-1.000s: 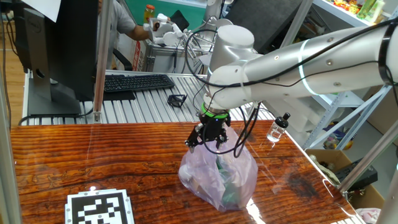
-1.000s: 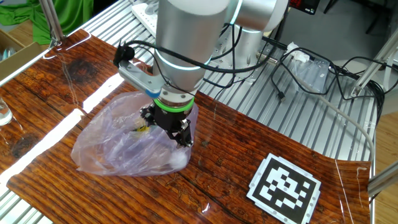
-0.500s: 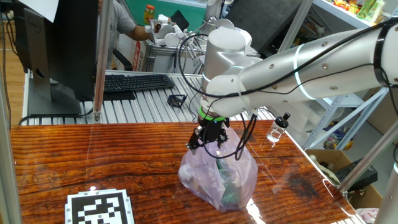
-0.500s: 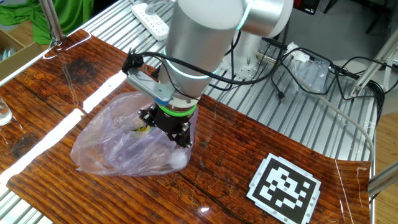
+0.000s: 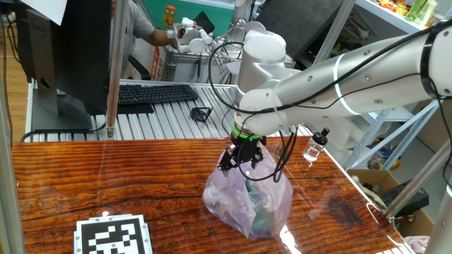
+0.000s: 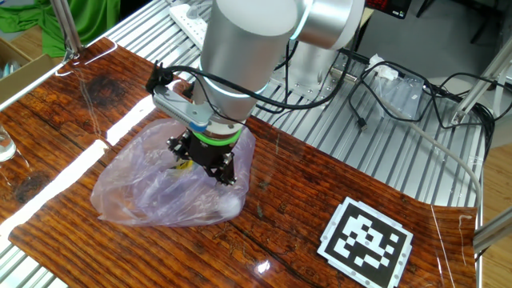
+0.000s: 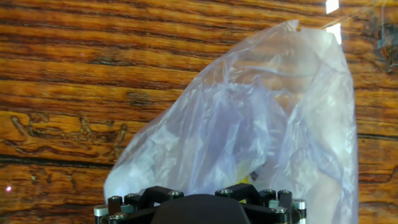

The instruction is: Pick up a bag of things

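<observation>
Glossy wooden worktop [image 5: 106, 183] offers little grip. Your pincer [image 6: 202, 160], jaws apart over the bag of things [image 5: 248, 201], may pinch only loose film, which could slip or tear.

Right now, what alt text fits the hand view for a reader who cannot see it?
A crinkly, translucent pale lilac plastic bag fills the centre and right, lying on a glossy wood-grain table. The gripper's dark body runs along the bottom edge; its fingertips are visible, spread left and right.
</observation>
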Motion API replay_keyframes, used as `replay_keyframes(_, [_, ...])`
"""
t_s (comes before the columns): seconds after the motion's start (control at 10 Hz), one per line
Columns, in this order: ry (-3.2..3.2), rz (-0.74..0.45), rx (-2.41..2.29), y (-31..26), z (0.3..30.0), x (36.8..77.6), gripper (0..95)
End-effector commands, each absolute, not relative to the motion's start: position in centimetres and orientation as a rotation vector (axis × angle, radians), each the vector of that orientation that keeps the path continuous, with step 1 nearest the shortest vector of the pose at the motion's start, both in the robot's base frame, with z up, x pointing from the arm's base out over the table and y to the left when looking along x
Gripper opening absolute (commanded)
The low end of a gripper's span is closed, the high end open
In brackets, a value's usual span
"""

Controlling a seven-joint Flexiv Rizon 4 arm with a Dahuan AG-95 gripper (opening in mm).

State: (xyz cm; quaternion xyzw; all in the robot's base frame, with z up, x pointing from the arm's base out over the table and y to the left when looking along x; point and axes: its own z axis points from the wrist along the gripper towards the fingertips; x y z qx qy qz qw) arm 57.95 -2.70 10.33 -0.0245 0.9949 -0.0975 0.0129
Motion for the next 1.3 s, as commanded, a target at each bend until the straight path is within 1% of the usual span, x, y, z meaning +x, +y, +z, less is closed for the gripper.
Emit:
replay_keyframes(0.1, [3.104, -0.303, -0.091, -2.8, 10.3, 58.0, 95.0])
replay_keyframes(0.9, [3.099, -0.286, -0.118, -4.9, 9.6, 57.6, 95.0])
replay_keyframes(1.0, [3.106, -0.243, -0.102, -5.4, 9.5, 57.5, 95.0])
replay_keyframes(1.1, [3.112, -0.174, -0.083, -5.7, 9.4, 57.4, 95.0])
replay_keyframes(1.3, [3.110, -0.155, -0.100, -6.6, 9.1, 57.1, 95.0])
